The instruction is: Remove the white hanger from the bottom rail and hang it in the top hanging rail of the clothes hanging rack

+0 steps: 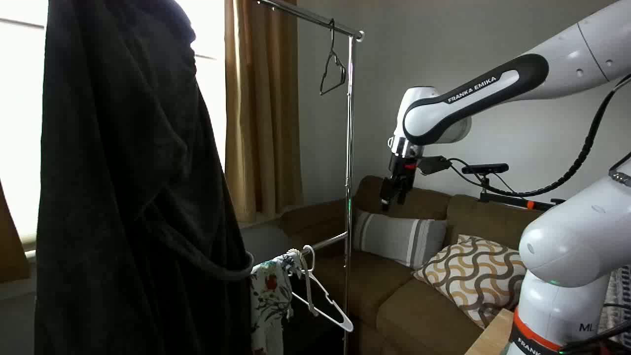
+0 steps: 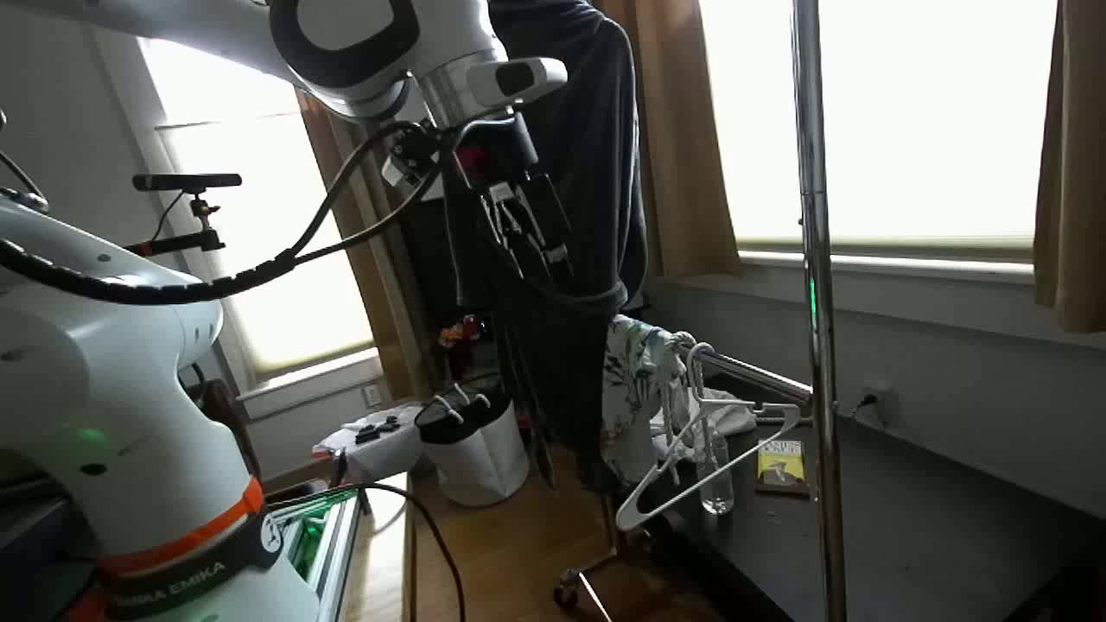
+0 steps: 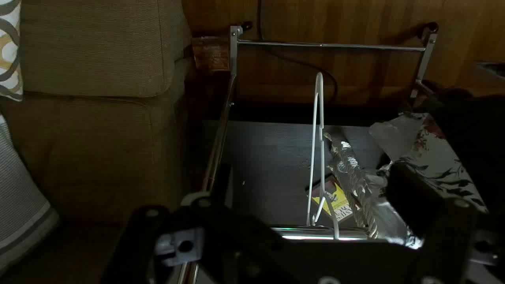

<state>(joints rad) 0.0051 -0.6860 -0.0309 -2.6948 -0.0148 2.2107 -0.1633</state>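
The white hanger (image 1: 347, 321) hangs by its hook on the rack's bottom rail (image 1: 328, 241), beside a floral cloth tied with cord. It also shows in an exterior view (image 2: 636, 517) on the bottom rail (image 2: 760, 377). The top rail (image 1: 301, 13) holds a black hanger (image 1: 324, 72) near its end. My gripper (image 1: 393, 199) is open and empty, pointing down, well above the white hanger and apart from it; it also shows in an exterior view (image 2: 543, 259). In the wrist view the white hanger (image 3: 322, 157) lies between the open fingers (image 3: 315, 185), farther below.
The rack's chrome post (image 1: 349, 148) stands near the hanger. A dark robe (image 1: 138, 172) and the floral cloth (image 1: 270, 301) hang on the rack. A brown sofa (image 1: 369, 276) with pillows stands behind. A low black table (image 2: 916, 518) bears a book (image 2: 780, 466) and a bottle (image 2: 715, 484).
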